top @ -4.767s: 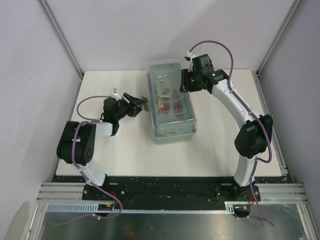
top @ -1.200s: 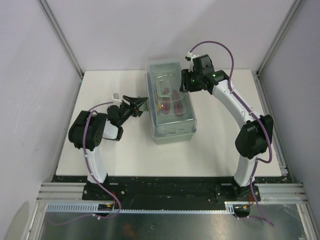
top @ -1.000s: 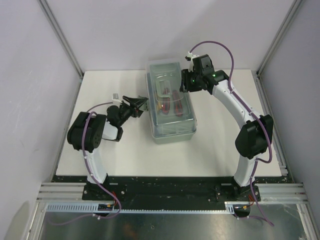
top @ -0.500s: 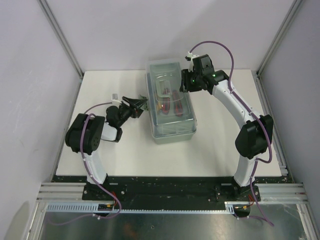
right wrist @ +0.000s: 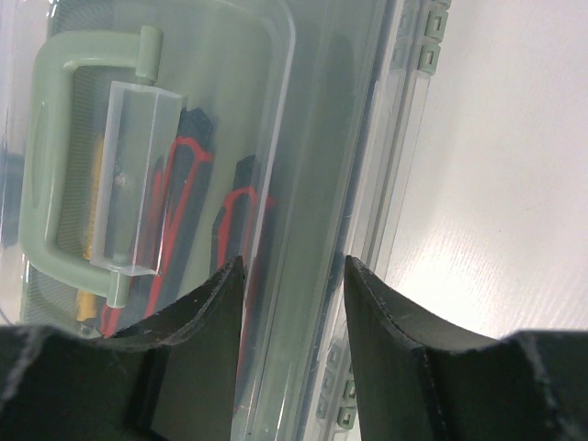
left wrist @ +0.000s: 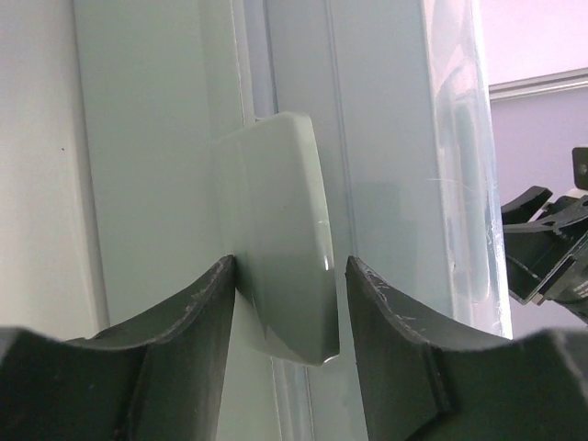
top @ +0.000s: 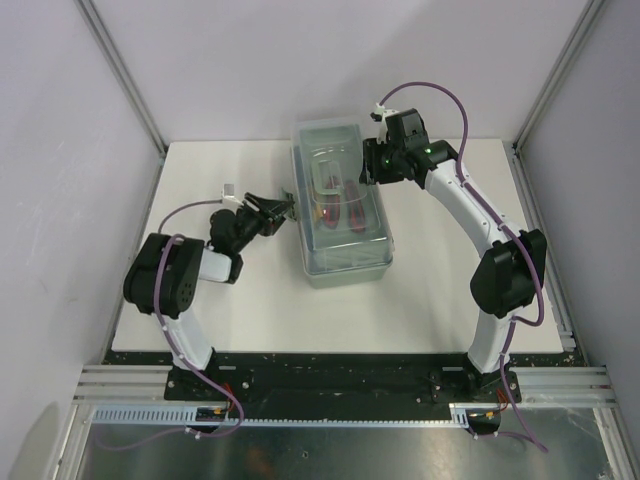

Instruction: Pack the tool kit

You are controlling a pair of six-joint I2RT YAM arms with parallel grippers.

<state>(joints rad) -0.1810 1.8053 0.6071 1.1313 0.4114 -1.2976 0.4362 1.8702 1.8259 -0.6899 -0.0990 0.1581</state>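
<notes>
straddling the side latch [left wrist: 276,211] of the tool kit [top: 345,255] with my left gripper [left wrist: 289,266], jaws parted, not clamped on it. tool kit sits mid-bench [top: 250,300] toward the far edge, lid [right wrist: 230,83] shut. right gripper [right wrist: 292,262] clamped on the lid's right rim, red-black tools [right wrist: 184,193] inside.
</notes>
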